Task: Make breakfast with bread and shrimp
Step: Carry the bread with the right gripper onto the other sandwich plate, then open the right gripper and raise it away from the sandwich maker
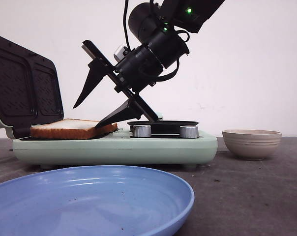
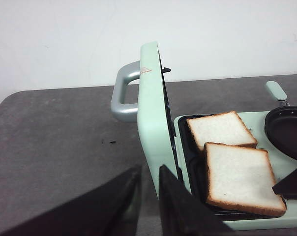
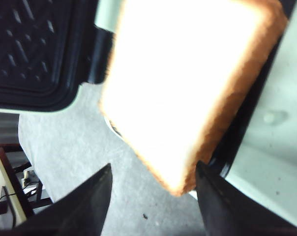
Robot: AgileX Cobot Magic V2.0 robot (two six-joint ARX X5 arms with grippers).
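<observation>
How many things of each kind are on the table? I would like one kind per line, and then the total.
Bread slices: 2, one behind, one in front, on the grill plate
Sandwich maker: 1, lid open
Blue plate: 1
Beige bowl: 1
Total: 5

A black gripper, jaws spread, hangs at center frame over bread lying on a mint-green sandwich maker; blue plate in foreground.

Two bread slices flat, overlapping, golden-crusted.
</observation>
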